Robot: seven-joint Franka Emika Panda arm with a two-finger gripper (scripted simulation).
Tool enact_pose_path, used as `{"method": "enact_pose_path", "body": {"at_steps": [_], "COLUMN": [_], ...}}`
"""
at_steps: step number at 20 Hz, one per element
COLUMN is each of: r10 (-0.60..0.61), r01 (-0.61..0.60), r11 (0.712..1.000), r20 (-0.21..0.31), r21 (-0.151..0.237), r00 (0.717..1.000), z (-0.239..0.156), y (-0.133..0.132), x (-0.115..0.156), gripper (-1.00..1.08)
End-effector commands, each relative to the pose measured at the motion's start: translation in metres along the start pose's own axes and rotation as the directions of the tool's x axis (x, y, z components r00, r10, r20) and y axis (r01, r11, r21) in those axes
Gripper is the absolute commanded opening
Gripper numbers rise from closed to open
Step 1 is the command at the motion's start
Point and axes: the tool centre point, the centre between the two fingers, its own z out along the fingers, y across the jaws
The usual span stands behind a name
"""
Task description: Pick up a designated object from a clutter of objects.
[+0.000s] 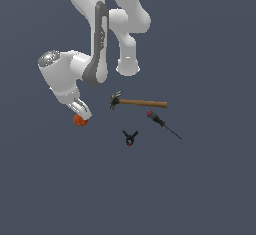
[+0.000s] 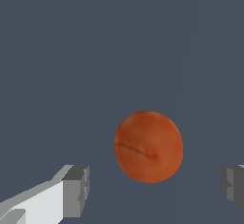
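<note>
The orange-red ball lies on the grey floor at the exterior view's left, apart from the other objects. My gripper is down right over it, and its fingers partly cover the ball. In the wrist view the ball sits between the two fingertips, with a clear gap on each side. The gripper is open and touches nothing. The clutter lies to the exterior view's right: a wooden-handled hammer, a red-and-black-handled screwdriver and a small black clamp.
The arm's white links rise above the ball and the hammer's head. The hammer's dark head is the nearest object to the ball.
</note>
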Motion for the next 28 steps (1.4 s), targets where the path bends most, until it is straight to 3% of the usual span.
{"method": "enact_pose_path", "body": {"at_steps": [1, 23, 24, 28], "r10": [0.017, 0.021, 0.021, 0.021], "r01": [-0.017, -0.021, -0.021, -0.021], "r11": [1.000, 1.000, 1.000, 1.000], "r20": [-0.002, -0.002, -0.002, -0.002], "r21": [-0.002, -0.002, -0.002, -0.002], "r00": [1.000, 1.000, 1.000, 1.000], "z": [0.005, 0.056, 0.056, 0.056], "y": [0.006, 0.008, 0.008, 0.008], "x": [0.000, 0.000, 0.000, 0.000], "gripper": [1.00, 1.00, -1.00, -1.00]}}
